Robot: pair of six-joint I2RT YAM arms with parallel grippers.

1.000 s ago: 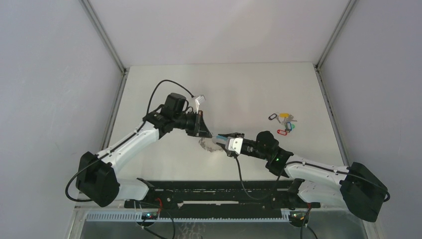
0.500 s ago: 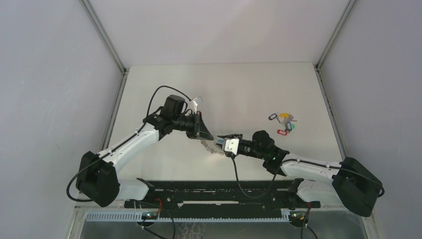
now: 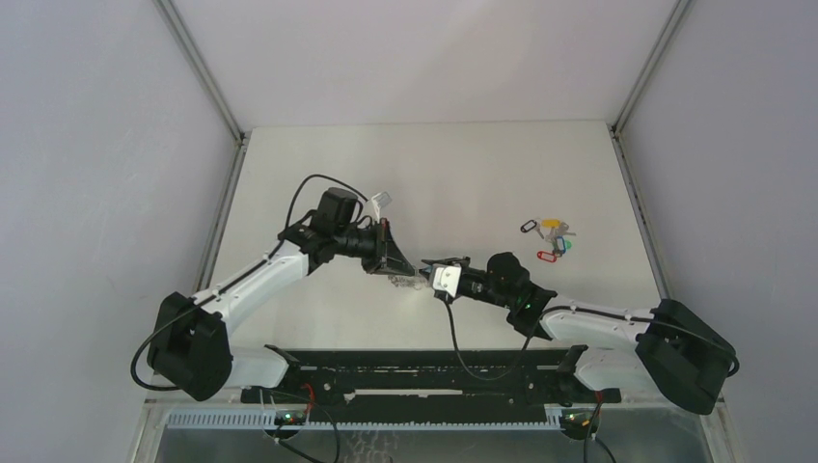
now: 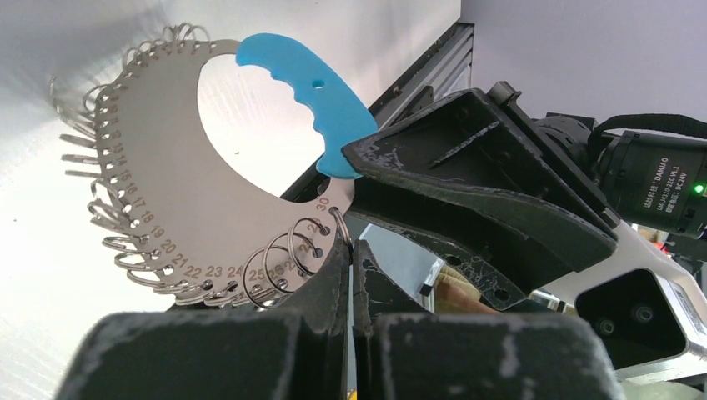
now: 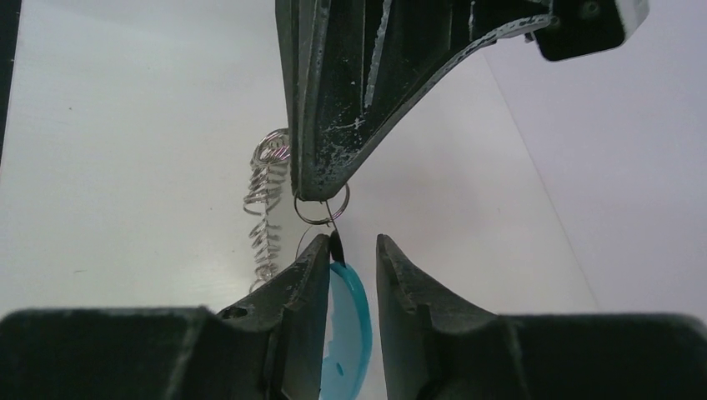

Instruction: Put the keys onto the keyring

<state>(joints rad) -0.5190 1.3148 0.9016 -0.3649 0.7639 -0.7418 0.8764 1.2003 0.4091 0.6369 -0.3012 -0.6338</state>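
Note:
The keyring [image 4: 167, 175] is a silvery numbered crescent plate with many small split rings along its edge and a light blue handle [image 4: 304, 96]. My left gripper [image 4: 350, 250] is shut on the split ring at the plate's end and holds the keyring [image 3: 405, 280] above the table. My right gripper [image 5: 352, 243] stands open, with the blue handle [image 5: 354, 308] between its jaws. The handle lies against the left finger and a gap shows at the right one. In the top view the right gripper [image 3: 430, 269] meets the left gripper [image 3: 397, 263] mid-table. The keys [image 3: 550, 238], small coloured tags, lie at the right.
The white table [image 3: 463, 174] is bounded by metal rails at left [image 3: 224, 207] and right [image 3: 641, 207]. A black rail [image 3: 424, 371] runs along the near edge between the arm bases. The keys lie about a hand's width right of the right arm's wrist.
The left gripper has held the keyring nearly in place. The right gripper has stayed close to it, around the blue handle, and its jaws have narrowed.

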